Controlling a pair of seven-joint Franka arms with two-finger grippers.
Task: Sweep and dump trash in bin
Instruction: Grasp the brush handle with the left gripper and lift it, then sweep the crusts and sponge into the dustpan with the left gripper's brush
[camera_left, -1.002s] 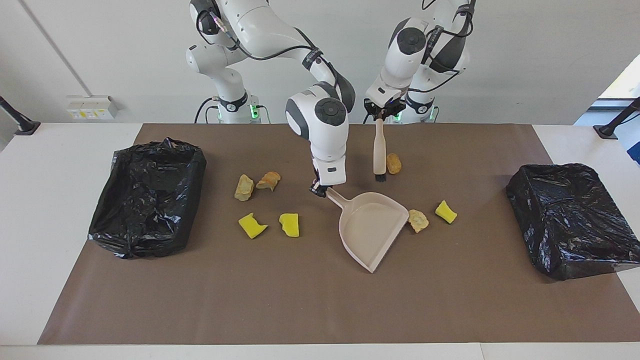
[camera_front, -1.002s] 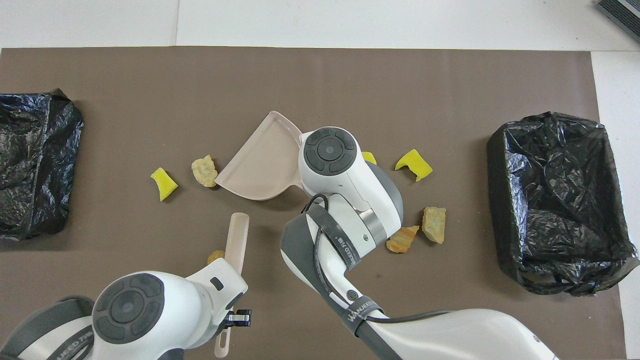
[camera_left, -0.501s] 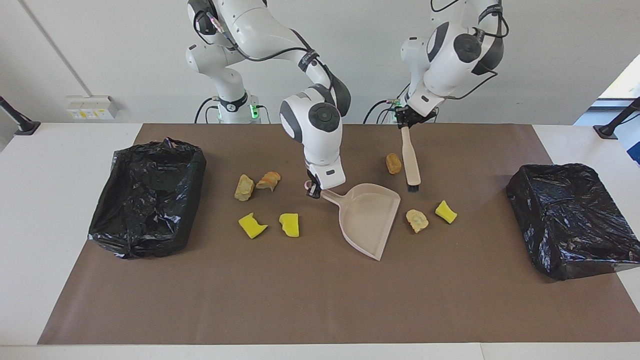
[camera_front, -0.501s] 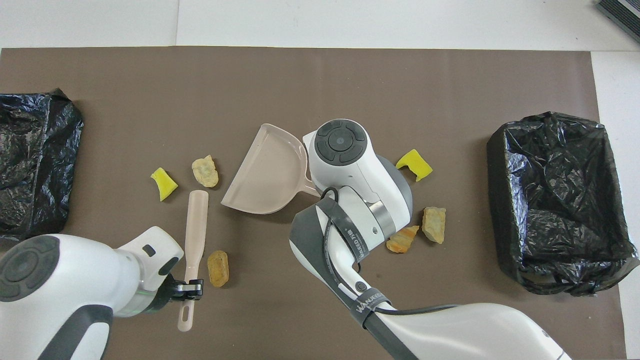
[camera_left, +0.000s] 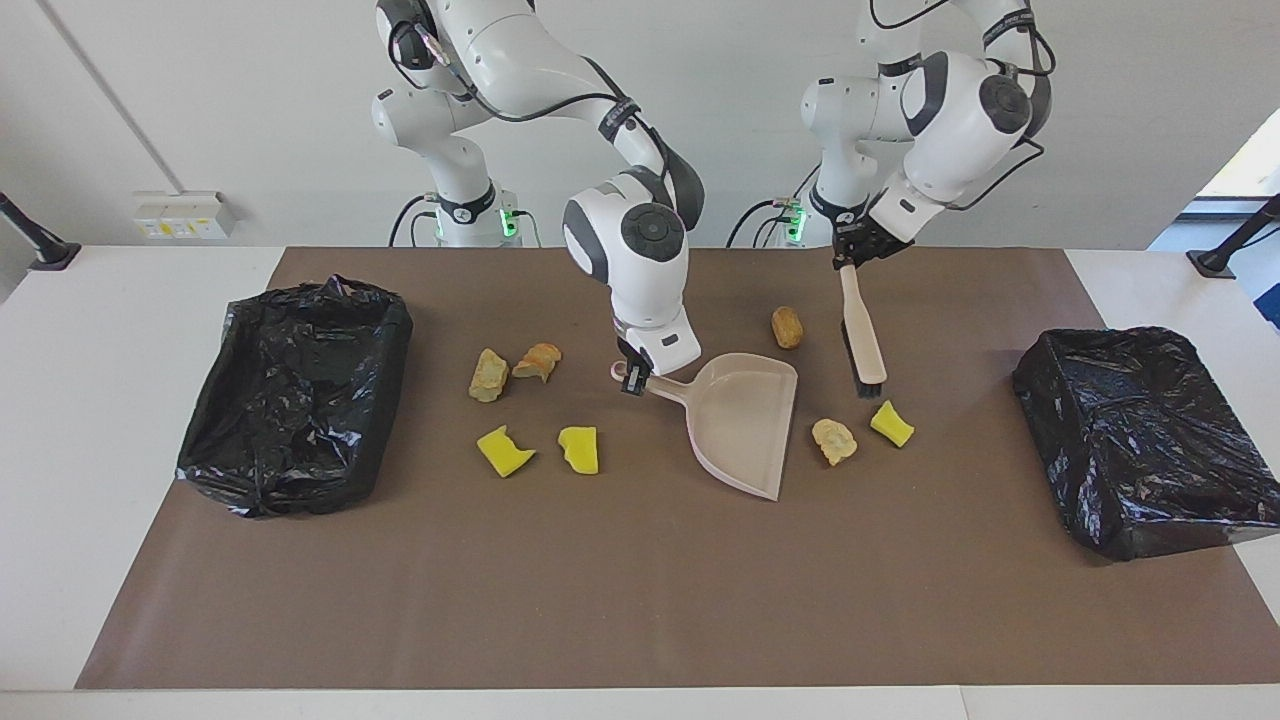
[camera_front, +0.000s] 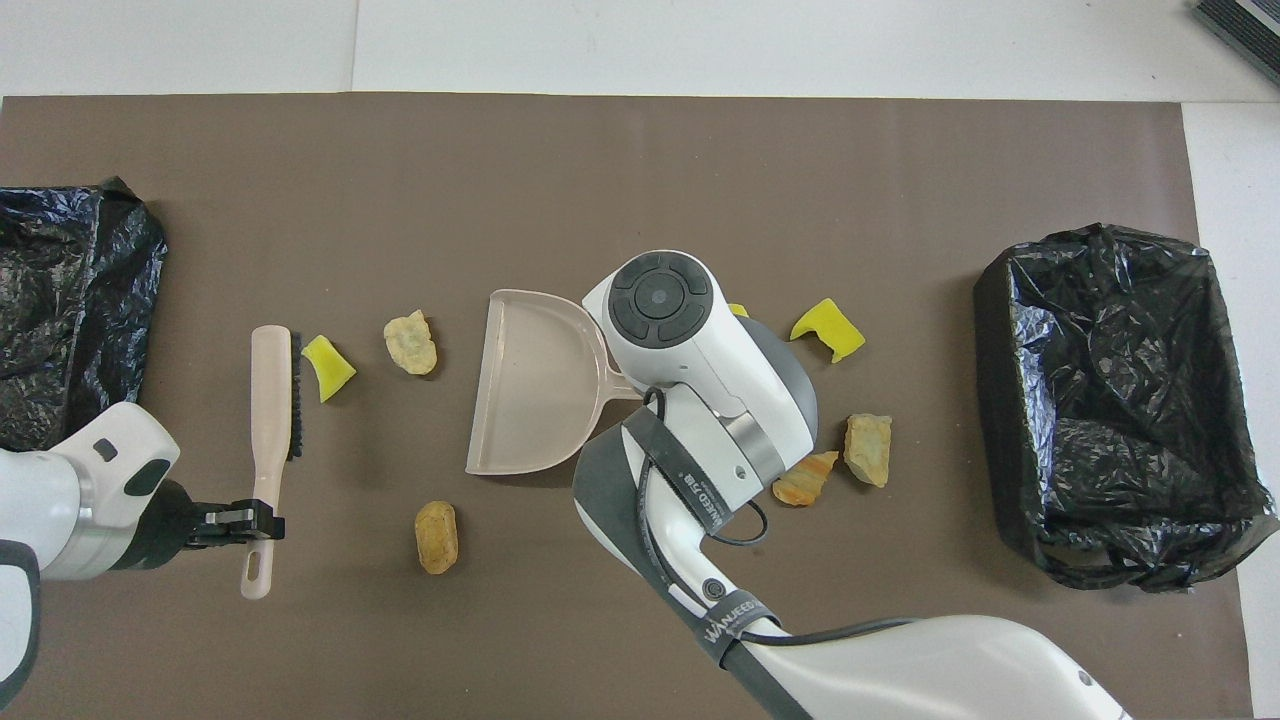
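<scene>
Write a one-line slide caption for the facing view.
Right gripper holds the dustpan flat by its handle; left gripper poises the brush beside a yellow chunk.

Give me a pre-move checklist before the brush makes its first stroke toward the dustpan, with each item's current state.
1. Brush held by left gripper: ok, shut on the handle.
2. Dustpan held by right gripper: ok, shut on its handle.
3. Dustpan's open edge faces the trash to be swept: ok, it faces the tan chunk and yellow chunk toward the left arm's end.
4. Bristles placed so the yellow chunk lies between them and the dustpan: ok in the overhead view.
5. Bristles touching the mat: cannot tell.
6. Dustpan empty: ok.
</scene>
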